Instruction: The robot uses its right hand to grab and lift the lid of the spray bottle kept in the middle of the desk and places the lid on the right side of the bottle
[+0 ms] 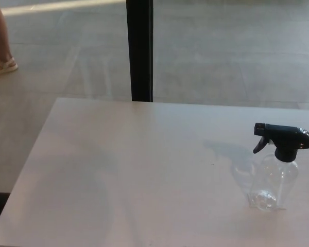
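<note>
Spray bottle (275,180) is seen standing upright on the desk (144,170), toward the desk's right side as pictured and nearer its front edge than its far edge; the body is clear and transparent, and it appears empty, though that cannot be confirmed; the lid (286,138), a black trigger-spray head, is seated on the neck of the bottle, with the nozzle pointed to picture left and the trigger hanging below it; a faint shadow of the bottle is cast on the desk to the left of the bottle; a dark vertical post (140,49) is located beyond the far edge of the desk, well to the left of the bottle; a person's leg and sandalled foot (1,62) are shown on the floor (221,56) far beyond the bottle, at the upper left; neither robot hand is in the picture, so the state of the fingers cannot be told.
</note>
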{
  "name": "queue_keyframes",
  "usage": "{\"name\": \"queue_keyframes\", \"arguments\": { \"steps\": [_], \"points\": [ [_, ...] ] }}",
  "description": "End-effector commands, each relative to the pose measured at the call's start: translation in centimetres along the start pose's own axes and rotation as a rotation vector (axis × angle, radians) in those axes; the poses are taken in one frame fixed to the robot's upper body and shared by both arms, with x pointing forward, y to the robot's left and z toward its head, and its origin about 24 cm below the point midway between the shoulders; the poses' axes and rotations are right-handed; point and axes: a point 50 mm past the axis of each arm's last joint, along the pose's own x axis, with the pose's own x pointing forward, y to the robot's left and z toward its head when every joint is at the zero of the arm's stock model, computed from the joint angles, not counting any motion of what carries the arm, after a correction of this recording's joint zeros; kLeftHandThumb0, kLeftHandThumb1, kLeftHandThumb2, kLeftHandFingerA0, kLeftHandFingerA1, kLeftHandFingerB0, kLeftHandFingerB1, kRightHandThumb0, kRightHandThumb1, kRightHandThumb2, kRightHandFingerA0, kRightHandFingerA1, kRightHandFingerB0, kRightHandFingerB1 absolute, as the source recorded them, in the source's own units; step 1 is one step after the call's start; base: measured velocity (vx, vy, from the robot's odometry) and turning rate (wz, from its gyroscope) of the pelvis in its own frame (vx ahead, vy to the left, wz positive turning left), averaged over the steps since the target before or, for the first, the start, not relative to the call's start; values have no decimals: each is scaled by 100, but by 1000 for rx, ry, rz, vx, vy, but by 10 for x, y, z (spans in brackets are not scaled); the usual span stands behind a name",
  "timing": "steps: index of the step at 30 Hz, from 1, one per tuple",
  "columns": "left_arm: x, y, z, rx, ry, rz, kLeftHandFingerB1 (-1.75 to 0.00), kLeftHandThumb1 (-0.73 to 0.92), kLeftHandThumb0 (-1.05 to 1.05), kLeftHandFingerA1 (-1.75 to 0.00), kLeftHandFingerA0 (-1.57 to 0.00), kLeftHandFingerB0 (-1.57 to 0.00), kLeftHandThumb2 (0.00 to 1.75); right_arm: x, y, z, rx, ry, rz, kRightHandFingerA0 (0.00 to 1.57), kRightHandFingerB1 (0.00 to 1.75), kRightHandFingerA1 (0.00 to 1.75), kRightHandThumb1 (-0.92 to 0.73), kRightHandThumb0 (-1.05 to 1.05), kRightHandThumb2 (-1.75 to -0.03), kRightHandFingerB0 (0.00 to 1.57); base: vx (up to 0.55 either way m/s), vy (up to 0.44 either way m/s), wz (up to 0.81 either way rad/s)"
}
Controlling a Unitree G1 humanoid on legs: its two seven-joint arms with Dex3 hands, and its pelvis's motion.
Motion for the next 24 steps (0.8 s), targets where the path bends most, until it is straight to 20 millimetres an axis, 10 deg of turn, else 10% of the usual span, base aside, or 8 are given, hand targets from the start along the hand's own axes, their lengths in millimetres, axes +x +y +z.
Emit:
{"name": "queue_keyframes", "arguments": {
  "steps": [1,2,6,7,8,17,18,24],
  "points": [
    [-2,5,4,-63,-42,-50,-40,89,-88,-50,-56,-38,67,4,-36,40,192,-179,-126,65,36,142,-62,-64,-59,14,0,0,0],
    [-2,5,4,-57,-41,-47,-52,74,-89,-59,-49,-33,111,5,-40,47,192,-189,-142,58,45,111,-51,-71,-83,5,0,0,0],
    [-3,6,0,-63,-38,-48,-40,90,-87,-48,-54,-36,67,10,-56,80,322,-267,-235,32,36,75,-65,-66,-60,12,0,0,0],
    [-3,6,1,-56,-39,-47,-52,75,-92,-59,-50,-32,112,11,-66,107,368,-317,-262,14,32,59,-72,-67,-62,11,0,0,0],
    [-3,6,2,-49,-39,-46,-40,90,-88,-49,-56,-37,67,8,-78,141,410,-404,-280,13,30,63,-74,-65,-63,9,0,0,0],
    [-1,4,6,-71,-51,-49,-52,71,-87,-60,-51,-32,111,-26,-77,281,348,-827,-196,0,34,66,-87,-81,-65,1,0,0,1],
    [-1,4,5,-77,-50,-50,-52,71,-88,-61,-52,-33,110,-28,-75,286,333,-843,-188,0,23,55,-68,-84,-111,6,0,0,0],
    [-2,4,4,-77,-45,-54,-39,91,-86,-49,-54,-36,67,-69,-45,349,94,-1117,-61,19,33,74,-85,-92,-65,1,0,0,0]
  ]
}}
